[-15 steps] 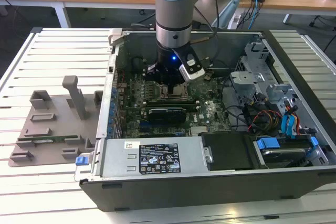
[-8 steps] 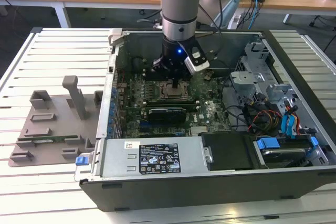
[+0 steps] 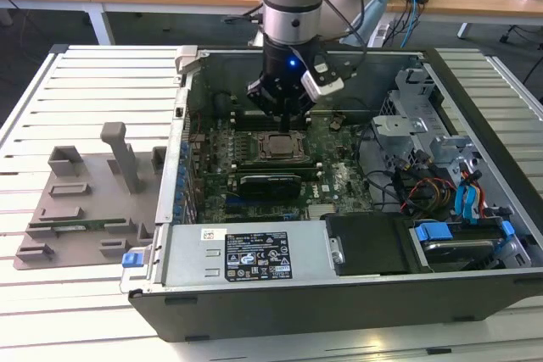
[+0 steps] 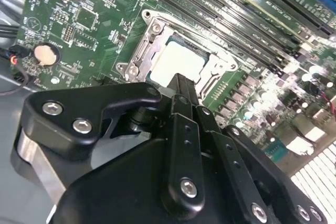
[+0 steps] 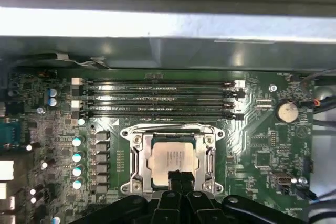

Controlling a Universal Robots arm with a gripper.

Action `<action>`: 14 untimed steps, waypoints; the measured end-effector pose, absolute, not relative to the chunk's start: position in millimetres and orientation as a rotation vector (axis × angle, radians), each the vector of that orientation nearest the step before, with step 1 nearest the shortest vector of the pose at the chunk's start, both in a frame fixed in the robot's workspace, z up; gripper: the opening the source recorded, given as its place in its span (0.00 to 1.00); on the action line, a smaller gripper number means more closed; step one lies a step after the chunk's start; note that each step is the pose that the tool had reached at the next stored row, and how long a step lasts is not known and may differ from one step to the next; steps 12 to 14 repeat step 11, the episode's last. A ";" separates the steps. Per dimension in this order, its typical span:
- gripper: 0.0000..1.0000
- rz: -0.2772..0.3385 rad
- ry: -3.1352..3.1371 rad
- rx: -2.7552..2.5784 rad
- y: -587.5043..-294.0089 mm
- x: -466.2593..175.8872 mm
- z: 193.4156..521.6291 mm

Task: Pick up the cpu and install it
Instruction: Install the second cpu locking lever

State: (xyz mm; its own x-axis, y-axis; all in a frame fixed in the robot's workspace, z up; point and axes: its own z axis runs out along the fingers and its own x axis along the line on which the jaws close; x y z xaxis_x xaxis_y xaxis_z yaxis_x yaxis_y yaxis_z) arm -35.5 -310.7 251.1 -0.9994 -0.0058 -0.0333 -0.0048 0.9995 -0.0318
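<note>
Cpu [image 5: 173, 161] lies flat in the socket [image 5: 173, 157] on the motherboard [image 4: 84, 19], metal frame flat around it. Tool [image 5: 180, 178] hangs directly above the chip's near edge, fingers pinched together, holding nothing.

Even, bright overhead light in the exterior view — soft shadows inside the computer case [image 3: 475, 294]. Glare whitens the cpu [image 4: 176, 62] lid; first wrist view blurry.
</note>
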 end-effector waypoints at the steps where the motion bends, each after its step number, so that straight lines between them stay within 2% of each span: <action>1: 0.11 -0.051 3.108 -0.008 -310.6 -35.5 255.4; 5: 0.11 -0.061 3.108 -0.008 -310.2 -35.5 269.0; 14: 0.11 -0.061 3.108 -0.008 -310.2 -35.5 269.7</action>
